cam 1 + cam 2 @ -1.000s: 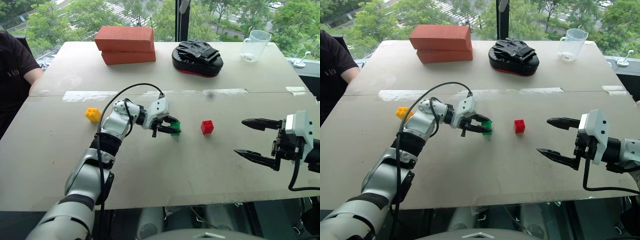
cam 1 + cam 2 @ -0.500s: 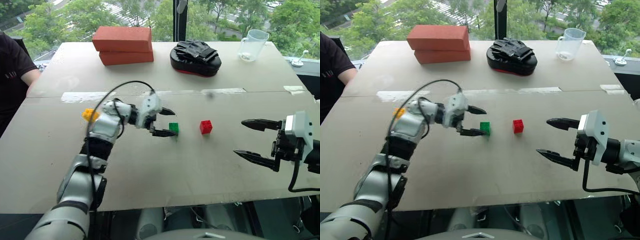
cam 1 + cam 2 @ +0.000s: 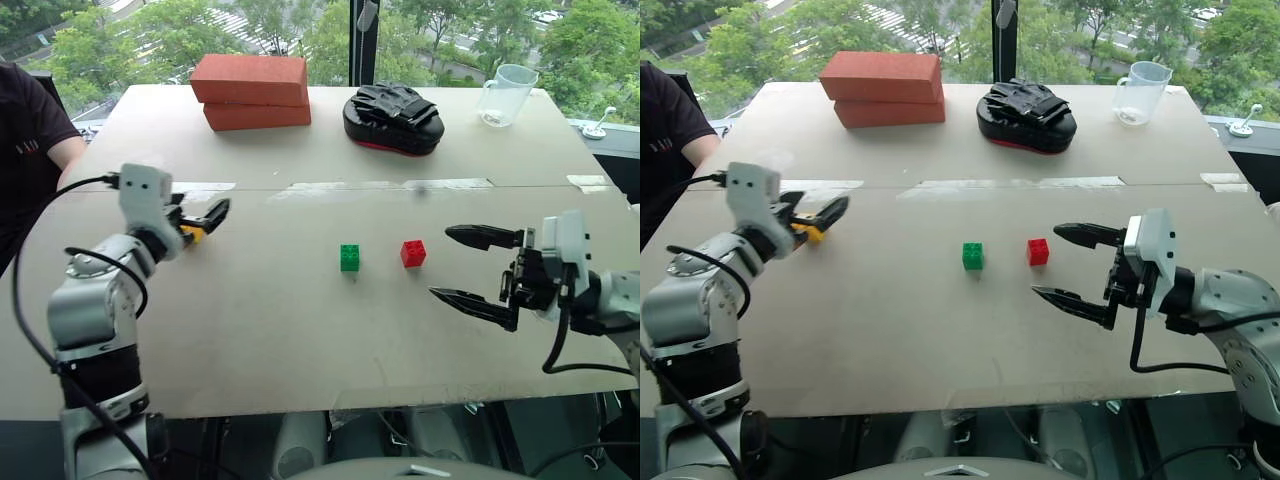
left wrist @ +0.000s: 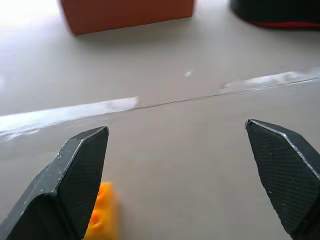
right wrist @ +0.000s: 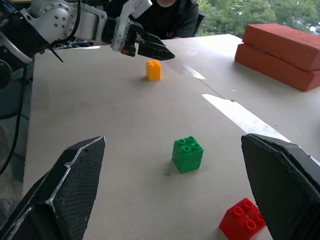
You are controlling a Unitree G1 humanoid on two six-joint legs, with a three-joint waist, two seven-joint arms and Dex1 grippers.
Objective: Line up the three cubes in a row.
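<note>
Starting at the left edge, a person's dark sleeve [image 3: 25,120] shows beside the table [image 3: 300,340]. Next comes the left gripper [image 3: 196,218], raised above the left part of the table with its two black fingers spread apart and nothing between them. The yellow cube [image 3: 191,233] sits on the table right under those fingers, partly hidden by them in the head views; in the left wrist view it peeks out beside one finger [image 4: 80,170], low at the gripper's 7 o'clock, outside the gap.

At the gripper's 1 o'clock, near the far edge, two red-orange bricks [image 3: 252,90] lie stacked. Near the table's middle the green cube [image 3: 349,257] stands alone, well apart from the left gripper at its 4 o'clock. Just beside it, at its 3 o'clock, stands the red cube [image 3: 413,253], with a small gap between them. A black padded mitt [image 3: 393,115] lies at the far edge, at the green cube's 12 o'clock.

Farther right, the right gripper [image 3: 472,268] hovers with its jaws wide and empty, pointing toward the red cube, which is near its 10 o'clock without touching. A clear plastic jug [image 3: 508,92] stands at the far right corner.
</note>
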